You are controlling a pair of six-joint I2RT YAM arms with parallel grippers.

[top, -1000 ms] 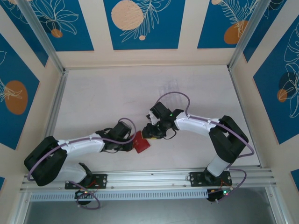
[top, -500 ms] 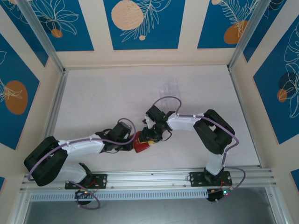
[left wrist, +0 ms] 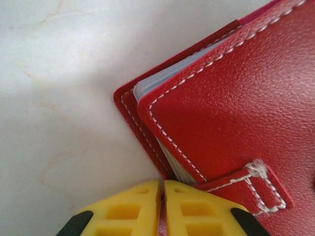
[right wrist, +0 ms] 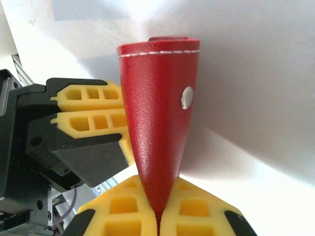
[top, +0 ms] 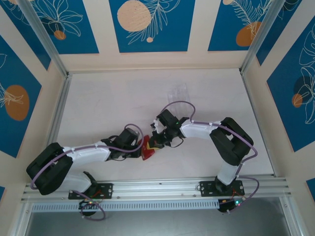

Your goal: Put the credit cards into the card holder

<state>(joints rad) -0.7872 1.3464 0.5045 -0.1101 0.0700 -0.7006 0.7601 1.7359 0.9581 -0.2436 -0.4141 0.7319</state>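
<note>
Right claw (right wrist: 157, 216): fingers pressed together, pinching thin edge of red wallet (right wrist: 157, 123) (seen edge-on as a wedge, snap stud (right wrist: 187, 97) facing the camera). Left claw (left wrist: 161, 199): almost fully closed, clamped on wallet corner beside strap tab (left wrist: 256, 189). Grey sleeves (left wrist: 147, 86) peek from under cover. Wallet sits between both claws, toward near side of white table (top: 108, 108).

Table (top: 98, 98) far half and both flanks open for passage. Clear tray (top: 178, 93) obstructs beyond centre. Near centre blocked: card holder (top: 147, 149) clamped by left gripper (top: 140, 152) and right gripper (top: 156, 143), arms converging.
</note>
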